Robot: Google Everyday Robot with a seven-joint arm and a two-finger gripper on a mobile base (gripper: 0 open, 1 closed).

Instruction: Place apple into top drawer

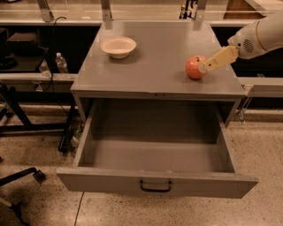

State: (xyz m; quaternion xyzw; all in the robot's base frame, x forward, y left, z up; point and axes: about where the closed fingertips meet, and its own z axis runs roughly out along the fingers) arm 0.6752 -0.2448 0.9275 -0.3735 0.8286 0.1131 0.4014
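Note:
The reddish-orange apple (193, 67) sits on the flat grey cabinet top (154, 62), near its right front. My gripper (206, 66) reaches in from the right on a white arm (261, 37), and its tan tip is still above the apple's right side, not touching it. The top drawer (110, 183) is pulled wide open below the cabinet top. Its inside is bare, and its black handle (155, 186) is at the centre of the front panel.
A cream-white bowl (118, 46) stands on the cabinet top at the back left. A water bottle (61, 63) stands on a low shelf to the left. A chair base (17, 176) is on the floor at the lower left. Metal posts (106, 9) rise behind the cabinet.

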